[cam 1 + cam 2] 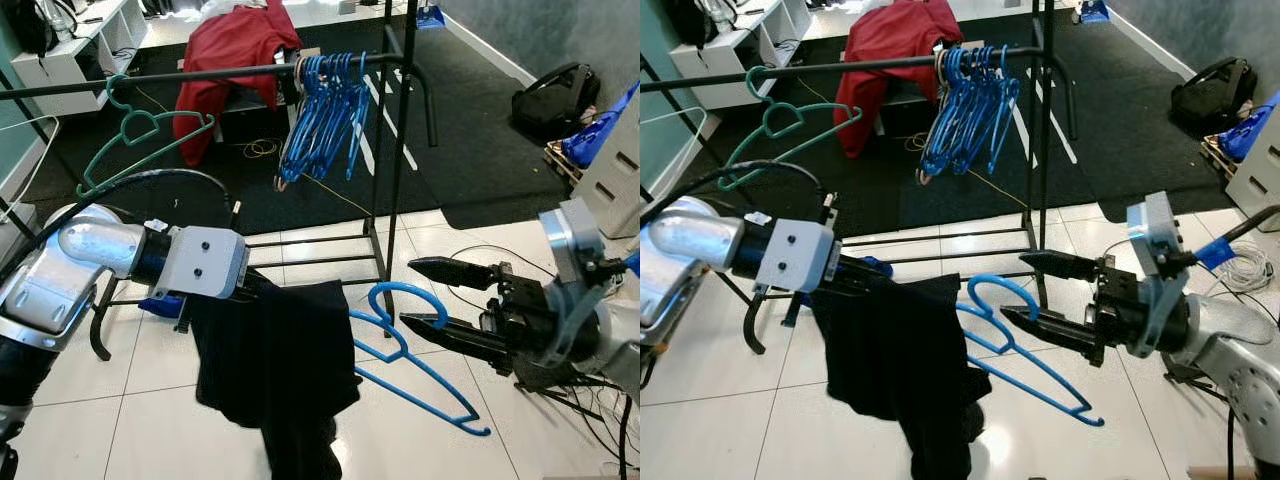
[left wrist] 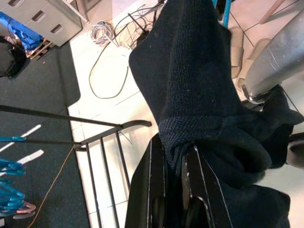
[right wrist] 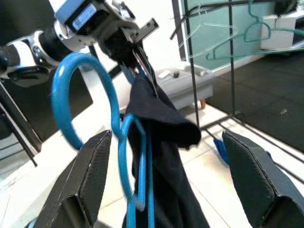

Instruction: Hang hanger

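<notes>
At lower centre, the left gripper (image 1: 262, 292) pinches the limp black garment (image 1: 275, 370) on the blue hanger (image 1: 420, 360). The right gripper (image 1: 425, 295), fingers spread, faces its rigid, light hook, the best hold.

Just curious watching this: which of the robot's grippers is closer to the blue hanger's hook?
Right. The right gripper stands open around the blue hanger hook; the left gripper, shut on the black garment, sits farther off.
</notes>
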Available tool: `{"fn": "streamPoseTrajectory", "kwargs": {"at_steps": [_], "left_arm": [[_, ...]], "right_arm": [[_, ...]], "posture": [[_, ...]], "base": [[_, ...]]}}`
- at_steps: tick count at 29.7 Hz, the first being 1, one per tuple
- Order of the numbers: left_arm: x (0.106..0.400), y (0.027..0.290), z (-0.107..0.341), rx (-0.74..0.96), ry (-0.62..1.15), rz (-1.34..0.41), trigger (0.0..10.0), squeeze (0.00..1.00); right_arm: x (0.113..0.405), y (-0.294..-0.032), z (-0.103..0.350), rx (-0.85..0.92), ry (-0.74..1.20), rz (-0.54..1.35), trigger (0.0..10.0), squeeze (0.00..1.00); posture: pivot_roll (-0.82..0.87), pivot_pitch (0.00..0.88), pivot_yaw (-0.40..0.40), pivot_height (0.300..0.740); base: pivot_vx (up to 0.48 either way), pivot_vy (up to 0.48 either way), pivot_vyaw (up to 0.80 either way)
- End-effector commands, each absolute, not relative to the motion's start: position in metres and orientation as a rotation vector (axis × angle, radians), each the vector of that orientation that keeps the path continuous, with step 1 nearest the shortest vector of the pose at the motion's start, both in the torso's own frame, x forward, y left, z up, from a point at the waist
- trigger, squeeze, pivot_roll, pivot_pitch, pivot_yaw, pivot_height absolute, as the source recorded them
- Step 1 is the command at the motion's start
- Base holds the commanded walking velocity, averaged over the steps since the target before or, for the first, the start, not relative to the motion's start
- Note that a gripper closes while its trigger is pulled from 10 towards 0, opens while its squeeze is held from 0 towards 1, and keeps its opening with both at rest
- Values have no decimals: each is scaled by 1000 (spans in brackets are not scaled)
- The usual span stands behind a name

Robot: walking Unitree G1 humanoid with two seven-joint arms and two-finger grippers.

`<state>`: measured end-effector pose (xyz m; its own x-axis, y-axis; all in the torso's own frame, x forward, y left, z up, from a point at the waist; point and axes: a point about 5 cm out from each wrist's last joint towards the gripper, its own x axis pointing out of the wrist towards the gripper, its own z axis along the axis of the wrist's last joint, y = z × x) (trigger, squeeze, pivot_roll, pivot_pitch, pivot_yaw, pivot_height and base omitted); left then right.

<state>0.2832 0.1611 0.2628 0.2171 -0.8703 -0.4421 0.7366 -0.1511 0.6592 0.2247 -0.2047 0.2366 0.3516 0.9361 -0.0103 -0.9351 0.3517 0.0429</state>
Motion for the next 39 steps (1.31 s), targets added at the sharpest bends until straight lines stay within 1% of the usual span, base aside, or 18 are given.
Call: {"fn": "streamPoseTrajectory", "kwargs": {"at_steps": [1,4,7,14,19,20,21,28,39], "left_arm": [[284,171,264,1007,-145,-1381,10000,0],[284,170,265,999,-150,-1381,10000,0],[284,169,267,998,-158,-1383,10000,0],[284,170,271,1006,-165,-1382,10000,0],[284,169,271,1006,-167,-1383,10000,0],[283,167,271,1005,-172,-1388,10000,0],[283,166,272,1003,-176,-1392,10000,0],[281,158,274,999,-200,-1407,10000,0],[281,150,276,992,-233,-1422,10000,0]], "right_arm": [[218,-199,233,15,67,1257,10000,0],[217,-194,220,-23,147,1239,10000,0],[220,-194,206,-82,226,1200,10000,0],[229,-197,207,-116,195,1128,10000,0],[231,-197,206,-117,193,1117,10000,0],[233,-193,207,-109,169,1119,0,0],[236,-188,208,-105,143,1126,0,0],[235,-171,207,-59,120,1196,0,0],[236,-168,205,-62,122,1205,0,0]], "posture": [[-160,97,79,740],[-157,96,81,740],[-149,96,81,740],[-149,98,83,740],[-149,98,83,740],[-149,97,84,740],[-148,96,82,740],[-143,96,80,740],[-144,95,79,740]], "base": [[0,0,0],[0,0,0],[0,0,0],[0,0,0],[0,0,0],[0,0,0],[0,0,0],[0,0,0],[0,0,0]]}}
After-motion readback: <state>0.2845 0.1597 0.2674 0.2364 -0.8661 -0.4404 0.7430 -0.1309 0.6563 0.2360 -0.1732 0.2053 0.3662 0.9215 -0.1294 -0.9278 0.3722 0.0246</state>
